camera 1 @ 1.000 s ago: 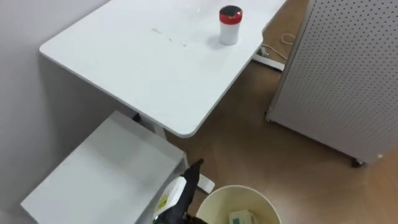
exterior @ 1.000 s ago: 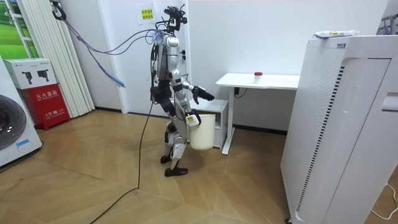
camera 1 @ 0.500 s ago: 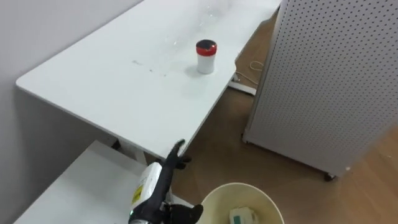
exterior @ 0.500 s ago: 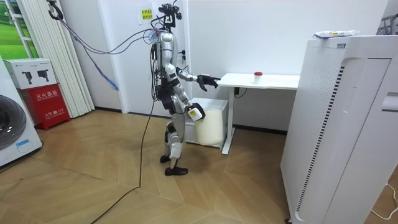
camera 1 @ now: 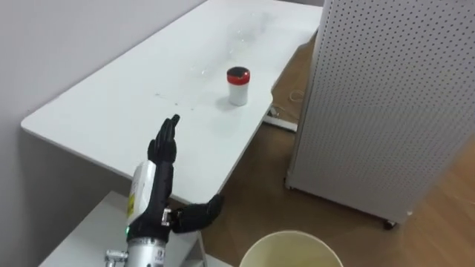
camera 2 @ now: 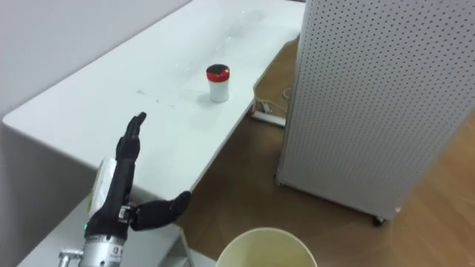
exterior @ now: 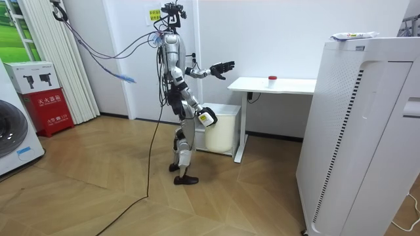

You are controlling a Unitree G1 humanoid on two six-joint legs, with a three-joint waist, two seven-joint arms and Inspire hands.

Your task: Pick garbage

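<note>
While the robot is standing on the wood-plank floor (camera 1: pixel 260 185) just off the near end of the smooth white worktop (camera 1: pixel 111 111), its left robot hand (camera 1: pixel 157 159) is hovering by that end, above worktop height. Its black fingers are stretching out straight and close together, the thumb is sticking out sideways, and it is holding nothing. A small cylindrical white container (camera 1: pixel 237 87) with a round red lid is standing upright farther along the worktop, near the edge facing the floor and well apart from that robot hand. A round, cream, open-topped bin (camera 1: pixel 267 239) is showing its rim low in the eye views, over the floor. In the room view it is hanging at the robot's hip by the right robot hand (exterior: pixel 207 118), whose grip I cannot tell. A tall white perforated panel (camera 1: pixel 386 96) is standing beside the worktop, and a boxy white cabinet (camera 1: pixel 82 237) is sitting by the worktop's near end.
</note>
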